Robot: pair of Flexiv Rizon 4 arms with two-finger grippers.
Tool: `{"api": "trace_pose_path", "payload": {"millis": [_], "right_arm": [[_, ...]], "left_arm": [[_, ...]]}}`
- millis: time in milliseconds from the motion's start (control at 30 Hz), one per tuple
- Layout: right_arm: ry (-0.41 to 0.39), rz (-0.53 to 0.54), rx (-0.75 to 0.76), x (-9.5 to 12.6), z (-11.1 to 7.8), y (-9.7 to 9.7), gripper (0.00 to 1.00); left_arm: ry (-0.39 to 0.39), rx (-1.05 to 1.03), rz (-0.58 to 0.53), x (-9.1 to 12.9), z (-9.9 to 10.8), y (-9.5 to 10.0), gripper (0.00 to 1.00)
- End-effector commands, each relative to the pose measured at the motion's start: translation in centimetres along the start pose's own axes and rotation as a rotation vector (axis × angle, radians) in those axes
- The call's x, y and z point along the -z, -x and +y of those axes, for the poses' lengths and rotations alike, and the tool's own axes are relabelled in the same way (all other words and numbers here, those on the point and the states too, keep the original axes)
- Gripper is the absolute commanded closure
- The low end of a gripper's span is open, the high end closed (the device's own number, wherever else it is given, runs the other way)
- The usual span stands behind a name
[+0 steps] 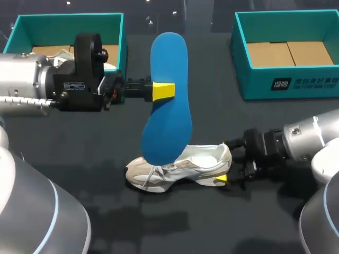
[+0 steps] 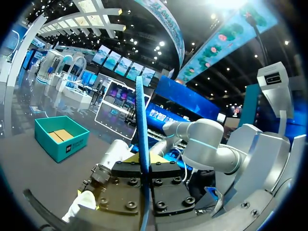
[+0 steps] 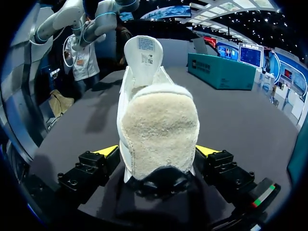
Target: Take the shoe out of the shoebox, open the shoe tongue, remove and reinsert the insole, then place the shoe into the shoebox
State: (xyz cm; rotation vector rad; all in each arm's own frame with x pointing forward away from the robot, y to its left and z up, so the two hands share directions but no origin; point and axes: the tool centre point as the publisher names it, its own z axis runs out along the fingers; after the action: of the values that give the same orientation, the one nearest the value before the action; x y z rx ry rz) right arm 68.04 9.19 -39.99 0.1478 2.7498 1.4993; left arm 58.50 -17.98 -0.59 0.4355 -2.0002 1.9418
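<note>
A blue insole (image 1: 169,100) hangs upright above the table, and my left gripper (image 1: 163,91) is shut on its edge about halfway up. In the left wrist view the insole (image 2: 140,120) shows edge-on, pinched in the left gripper (image 2: 144,161). Below it a white shoe (image 1: 180,168) lies on the black table with its toe to the left. My right gripper (image 1: 224,161) straddles the heel, fingers open and close beside it. The right wrist view shows the fleecy heel of the shoe (image 3: 159,130) between the right gripper's (image 3: 157,150) yellow tips.
A teal shoebox (image 1: 119,37) stands at the back left behind my left arm. A second teal box (image 1: 286,79) with a cardboard floor stands at the back right, also seen as a teal box (image 3: 221,72) in the right wrist view.
</note>
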Motion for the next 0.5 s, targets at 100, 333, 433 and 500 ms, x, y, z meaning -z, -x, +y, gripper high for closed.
{"api": "trace_pose_path", "payload": {"millis": [100, 333, 433, 500], "right_arm": [[-0.216, 0.007, -0.044, 2.9, 1.6, -0.8, 0.00], [-0.394, 0.014, -0.090, 4.2, 3.1, -1.4, 0.00], [-0.481, 0.007, -0.094, 4.6, 4.1, -1.6, 0.00], [-0.550, -0.001, -0.091, 4.9, 4.8, -1.8, 0.00]], "left_arm": [[0.001, 0.000, 0.001, -0.2, -0.1, 0.1, 1.00], [0.001, 0.000, 0.001, -0.2, -0.1, 0.1, 1.00], [0.001, 0.000, 0.001, -0.2, -0.1, 0.1, 1.00], [0.001, 0.000, 0.001, -0.2, -0.1, 0.1, 1.00]]}}
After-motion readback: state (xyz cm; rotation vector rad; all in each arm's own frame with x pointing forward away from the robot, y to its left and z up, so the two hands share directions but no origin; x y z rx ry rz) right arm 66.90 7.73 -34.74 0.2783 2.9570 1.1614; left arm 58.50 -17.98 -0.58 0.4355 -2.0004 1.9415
